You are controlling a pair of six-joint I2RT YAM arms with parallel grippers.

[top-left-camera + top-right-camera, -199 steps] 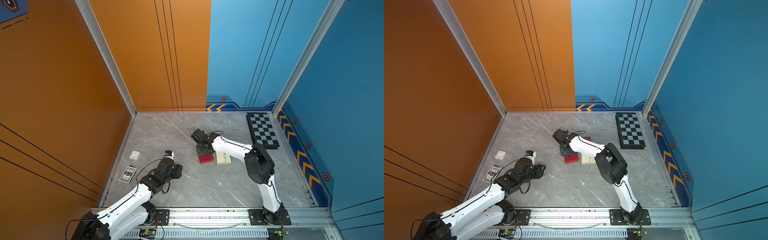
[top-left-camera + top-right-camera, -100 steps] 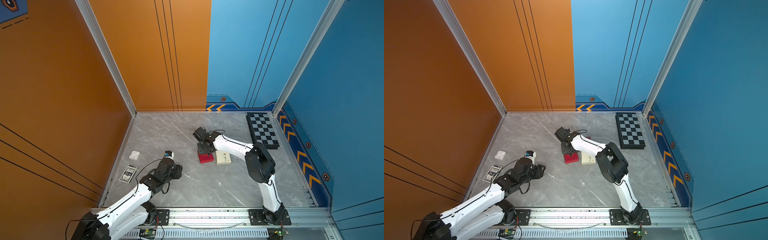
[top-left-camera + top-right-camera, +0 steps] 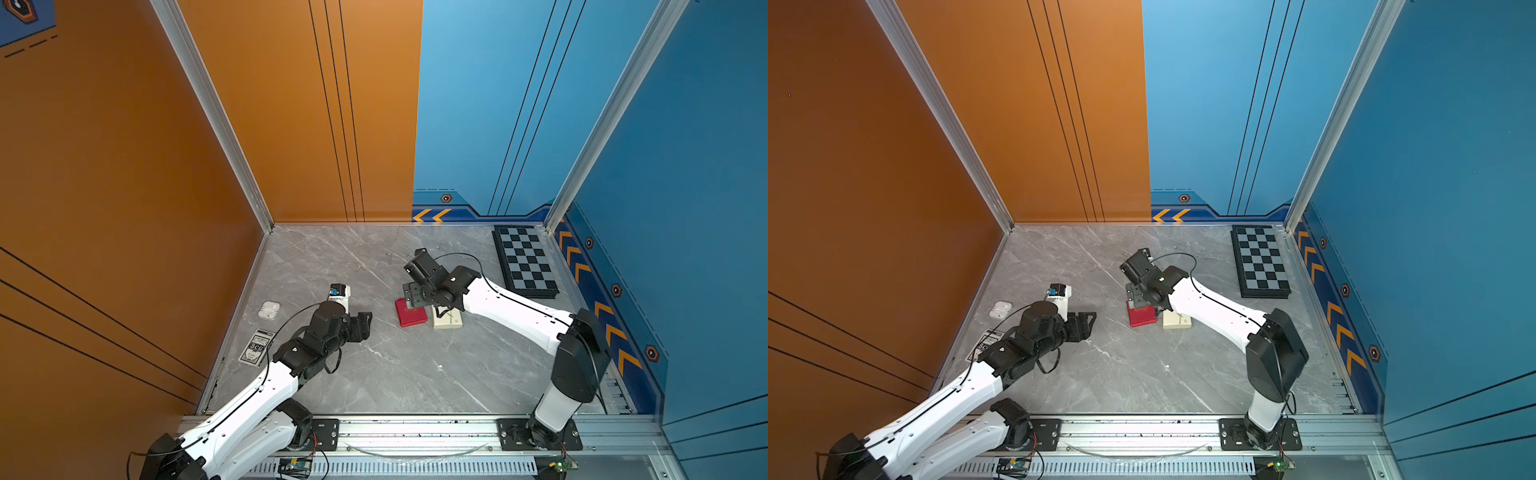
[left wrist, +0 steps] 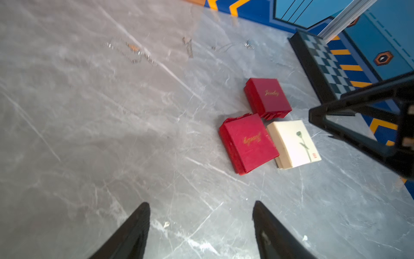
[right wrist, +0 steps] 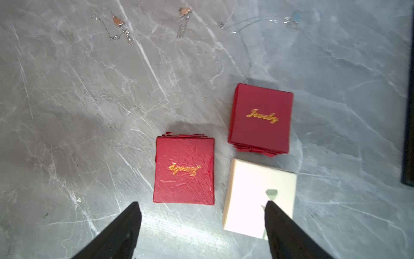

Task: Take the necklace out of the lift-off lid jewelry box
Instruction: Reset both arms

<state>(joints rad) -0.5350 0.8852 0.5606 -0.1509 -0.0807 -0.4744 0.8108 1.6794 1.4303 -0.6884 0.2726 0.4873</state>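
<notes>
Three small shut boxes sit together mid-table: a red box (image 5: 184,170) with gold lettering, a second red box (image 5: 261,118) behind it, and a cream box (image 5: 257,197) with a rose print. I cannot tell which one has the lift-off lid. The necklace is hidden. My right gripper (image 5: 201,202) hangs open well above the nearer red box (image 3: 410,312) and the cream box (image 3: 446,320), holding nothing. My left gripper (image 3: 361,326) is open and empty, well above bare table to the left of the boxes (image 4: 248,143).
Three loose chains (image 5: 118,24) (image 5: 183,22) (image 5: 257,24) lie on the table beyond the boxes. A folded chessboard (image 3: 525,262) lies at the back right. An earbud case (image 3: 269,309) and a card deck (image 3: 257,347) lie by the left wall.
Both grippers' jaws have spread wider. Both arms have risen, and the boxes lie where they were.
</notes>
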